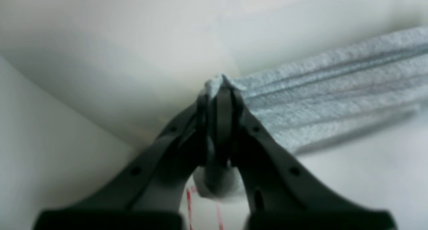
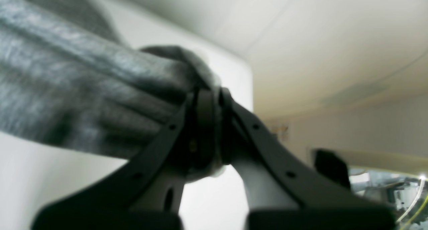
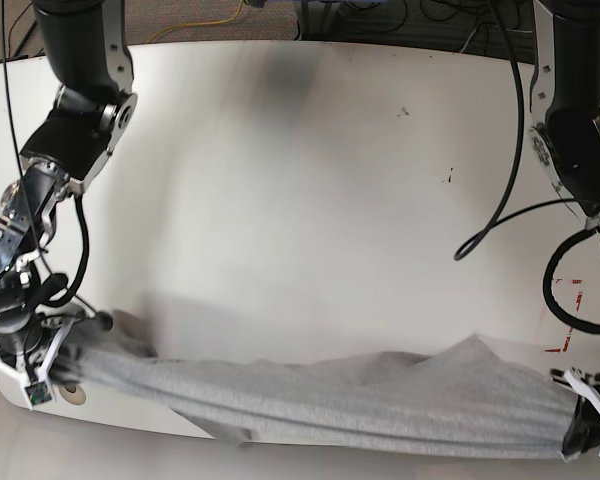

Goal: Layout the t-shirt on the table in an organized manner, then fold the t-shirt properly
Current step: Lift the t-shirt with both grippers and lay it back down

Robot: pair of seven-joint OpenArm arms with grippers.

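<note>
Fabric of the grey t-shirt (image 3: 380, 400) is being stretched as a soft, light, limp band along the bottom of the base view, sagging over the near edge of the white table (image 3: 300, 180). One end is being pinched by the clenched left gripper (image 1: 219, 86) at lower right, the other by the clenched right gripper (image 2: 209, 94) at lower left. Corners or hems are judged the best holds, since bunched cloth may be slipping.
</note>
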